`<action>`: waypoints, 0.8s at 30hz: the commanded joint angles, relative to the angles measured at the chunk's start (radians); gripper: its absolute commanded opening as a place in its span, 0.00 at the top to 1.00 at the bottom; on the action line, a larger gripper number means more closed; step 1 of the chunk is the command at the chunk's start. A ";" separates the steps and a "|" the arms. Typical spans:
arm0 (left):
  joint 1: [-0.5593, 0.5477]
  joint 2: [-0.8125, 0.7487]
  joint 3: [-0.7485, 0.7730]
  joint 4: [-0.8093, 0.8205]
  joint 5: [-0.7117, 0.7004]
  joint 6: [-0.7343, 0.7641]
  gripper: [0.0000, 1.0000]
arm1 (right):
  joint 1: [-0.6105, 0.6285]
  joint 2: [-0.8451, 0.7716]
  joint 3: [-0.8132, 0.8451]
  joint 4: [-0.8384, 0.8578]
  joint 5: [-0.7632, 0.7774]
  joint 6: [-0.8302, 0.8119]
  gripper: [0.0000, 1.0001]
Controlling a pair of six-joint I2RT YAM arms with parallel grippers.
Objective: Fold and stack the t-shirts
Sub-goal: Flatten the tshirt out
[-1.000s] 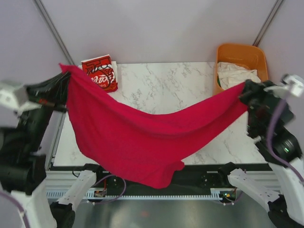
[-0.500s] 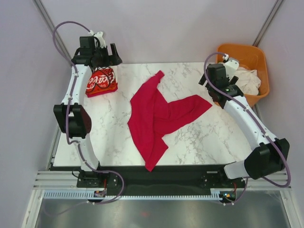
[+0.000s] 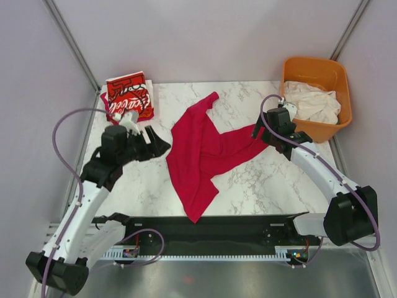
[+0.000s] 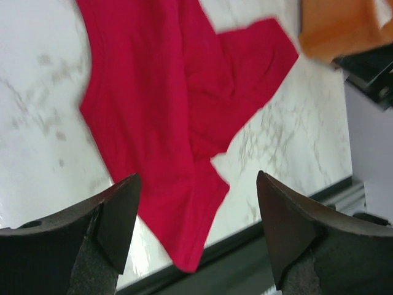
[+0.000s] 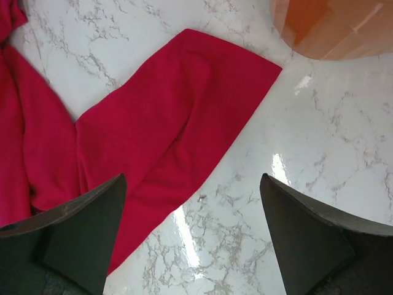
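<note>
A plain crimson t-shirt [image 3: 201, 149] lies crumpled and loosely doubled over in the middle of the marble table [image 3: 248, 99]. A red t-shirt with white Coca-Cola script [image 3: 129, 96] lies folded at the back left corner. My left gripper [image 3: 158, 140] hovers open just left of the crimson shirt [image 4: 159, 104], jaws [image 4: 196, 178] wide, nothing between them. My right gripper [image 3: 277, 135] hangs open over the shirt's right tip [image 5: 172, 117], its fingers [image 5: 191, 178] wide apart and empty. Off-white t-shirts [image 3: 313, 102] lie bunched in the tub.
The orange plastic tub [image 3: 315, 65] stands at the back right corner, close behind my right gripper, and shows as an orange blur [image 4: 334, 31] in the left wrist view and at the top right [image 5: 331, 27] of the right wrist view. The crimson shirt's lower tip reaches the table's near edge.
A second ago both grippers held the crimson shirt stretched in the air. They let go and it now lies on the table. The left arm came forward from the back left corner.
</note>
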 commanded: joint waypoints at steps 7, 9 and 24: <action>-0.376 -0.032 -0.412 -0.016 -0.036 -0.299 0.16 | -0.008 -0.013 0.030 0.047 -0.023 -0.042 0.02; -0.442 -0.013 -0.445 -0.016 -0.036 -0.299 0.16 | -0.008 -0.007 0.035 0.047 -0.034 -0.046 0.02; -0.568 0.251 -0.514 0.361 -0.166 -0.544 0.26 | -0.025 -0.014 0.006 0.036 -0.019 -0.069 0.02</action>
